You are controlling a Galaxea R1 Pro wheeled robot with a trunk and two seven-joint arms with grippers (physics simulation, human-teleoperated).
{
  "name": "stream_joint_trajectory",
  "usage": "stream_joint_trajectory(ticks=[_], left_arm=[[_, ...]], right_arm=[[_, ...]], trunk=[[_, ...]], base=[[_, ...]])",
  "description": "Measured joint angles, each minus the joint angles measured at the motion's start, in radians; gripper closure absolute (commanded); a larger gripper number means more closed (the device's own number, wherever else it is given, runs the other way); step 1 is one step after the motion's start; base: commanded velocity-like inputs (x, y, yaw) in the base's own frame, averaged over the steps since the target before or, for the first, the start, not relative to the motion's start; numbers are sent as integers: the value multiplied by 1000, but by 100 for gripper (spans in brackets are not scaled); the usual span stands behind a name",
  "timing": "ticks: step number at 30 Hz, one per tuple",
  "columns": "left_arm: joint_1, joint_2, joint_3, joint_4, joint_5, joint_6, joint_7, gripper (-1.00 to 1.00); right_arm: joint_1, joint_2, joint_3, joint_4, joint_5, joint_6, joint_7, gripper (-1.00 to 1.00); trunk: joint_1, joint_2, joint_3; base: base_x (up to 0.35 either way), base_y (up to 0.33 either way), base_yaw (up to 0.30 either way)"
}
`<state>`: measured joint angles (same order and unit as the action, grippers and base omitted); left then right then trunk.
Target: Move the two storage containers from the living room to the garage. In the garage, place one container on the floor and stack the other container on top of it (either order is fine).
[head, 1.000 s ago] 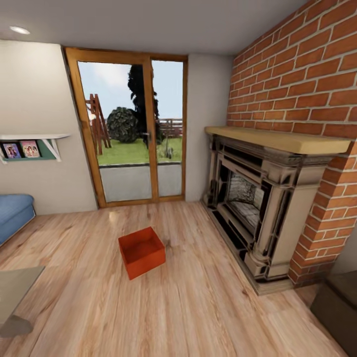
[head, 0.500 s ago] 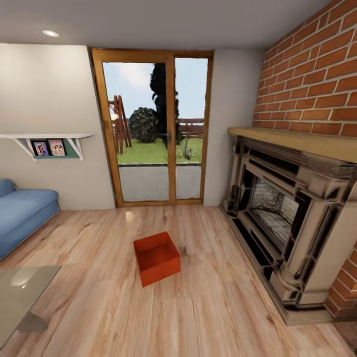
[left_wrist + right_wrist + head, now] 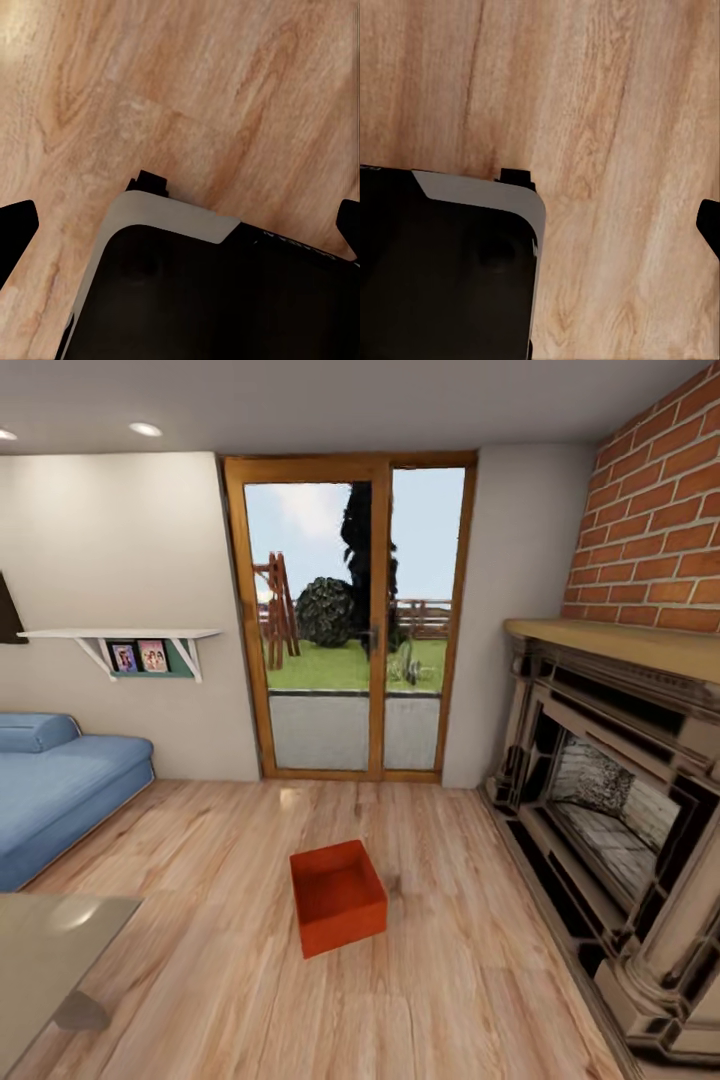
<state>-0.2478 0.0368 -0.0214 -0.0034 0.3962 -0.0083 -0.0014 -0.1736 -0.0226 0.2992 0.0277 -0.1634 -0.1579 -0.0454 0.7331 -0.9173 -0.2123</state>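
Pretty bright and even overall, typical sim render. Daylight comes in through the glass door (image 3: pixel 355 625), plus two ceiling spots (image 3: pixel 145 429) glowing white. There's a pale glare patch on the wood floor (image 3: pixel 290 796) right in front of the door, and another soft reflection on the glass table (image 3: pixel 72 915). The bin (image 3: pixel 338 896) throws only a faint small shadow to its right. Straight lines bow toward the edges, wide-angle style. Wrist views are a bit soft, with a washed-out spot in the left one's corner (image 3: pixel 19 22).
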Motion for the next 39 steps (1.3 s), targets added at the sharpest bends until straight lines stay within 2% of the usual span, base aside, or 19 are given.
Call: stream_joint_trajectory(ticks=[16,22,39], left_arm=[[0,0,0,0,1,0,0,-100],[0,0,1,0,1,0,0,-100],[0,0,1,0,2,-1,0,-100]], right_arm=[[0,-5,10,0,18,0,4,-100],[0,1,13,0,14,5,-6,-100],[0,-2,13,0,16,6,-5,-100]], trunk=[[0,0,0],[0,0,0],[0,0,0]], base=[[277,-165,4],[311,-38,23],[311,-6,251]])
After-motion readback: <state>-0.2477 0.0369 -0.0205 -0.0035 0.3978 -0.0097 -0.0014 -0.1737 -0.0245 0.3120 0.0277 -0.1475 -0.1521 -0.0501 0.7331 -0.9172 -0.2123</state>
